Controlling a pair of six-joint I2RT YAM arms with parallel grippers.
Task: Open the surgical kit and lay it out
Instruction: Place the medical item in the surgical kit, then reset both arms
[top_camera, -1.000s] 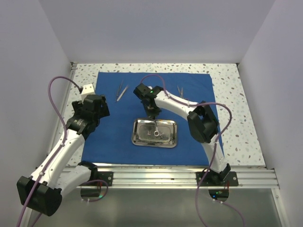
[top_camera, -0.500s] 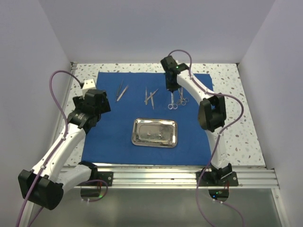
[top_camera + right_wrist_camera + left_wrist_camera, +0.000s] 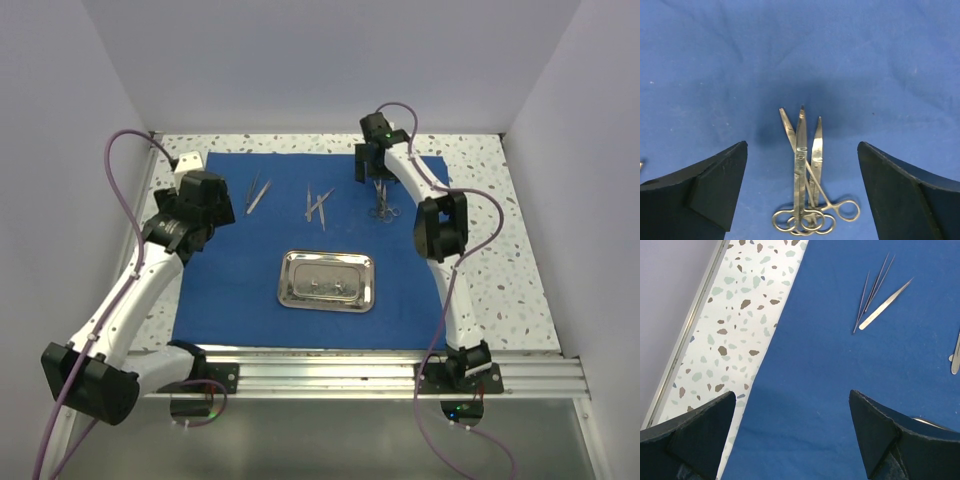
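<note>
Royal-blue cloth wrap (image 3: pixel 240 290) lies flat on the speckled table (image 3: pixel 500 250), with a small shiny rounded-corner steel tray (image 3: pixel 283 282) near its middle. Across its far part lie thin silver tweezers (image 3: pixel 257 193) at the left, crossed slim instruments (image 3: pixel 317 205) beside them, and stacked ring-handled scissors and forceps (image 3: pixel 804 175) at the right. The right gripper (image 3: pixel 803 150) hangs over that stack, fingers (image 3: pixel 715 185) wide and empty. The left gripper (image 3: pixel 792 400) hovers above the cloth's left edge, fingers wide, holding nothing.
</note>
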